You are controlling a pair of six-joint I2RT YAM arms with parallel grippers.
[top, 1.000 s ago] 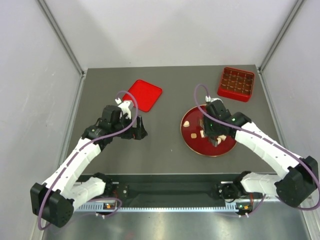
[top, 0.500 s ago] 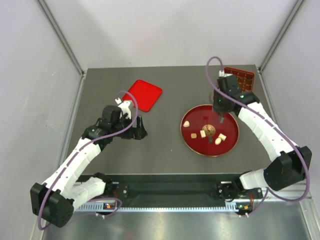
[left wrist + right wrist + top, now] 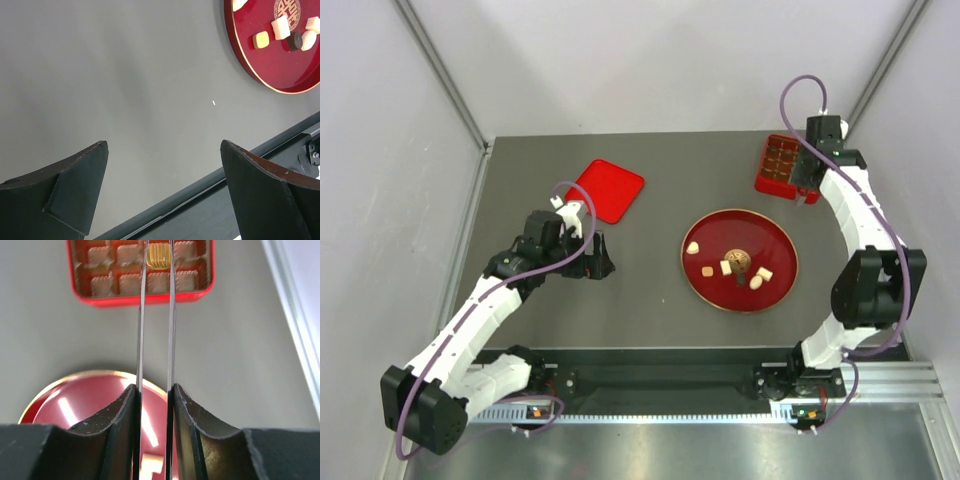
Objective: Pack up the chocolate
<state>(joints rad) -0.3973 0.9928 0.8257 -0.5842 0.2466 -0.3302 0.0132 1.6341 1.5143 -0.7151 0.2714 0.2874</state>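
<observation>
We start at the right gripper (image 3: 154,388). Its jaws are clenched on a pair of thin metal tongs (image 3: 140,340), the two blades squeezed almost parallel between them. Out at the tips, a ridged tan chocolate (image 3: 158,255) is pinched between the blades, right over the red compartment box (image 3: 140,301) at the far right of the desk (image 3: 65,340). Whether the piece touches the floor of a cell, we cannot tell. The cells around it show crinkled brown liners.

Pulling back, the red plate (image 3: 705,285) with its gold rim lies near the middle of the desk, well apart from the box. On it sit the loose chocolates (image 3: 280,27): cream cubes, a tan one and a small dark one, clustered beside the round gold emblem (image 3: 286,7), with one more cream piece off toward the plate's left edge.

Over to the left gripper (image 3: 164,146). Its jaws are released, spread wide and grasping nothing, hanging over bare desk to the left of the plate. Just beyond that arm, the flat red lid (image 3: 607,189) lies on the desk, apart from everything else.
</observation>
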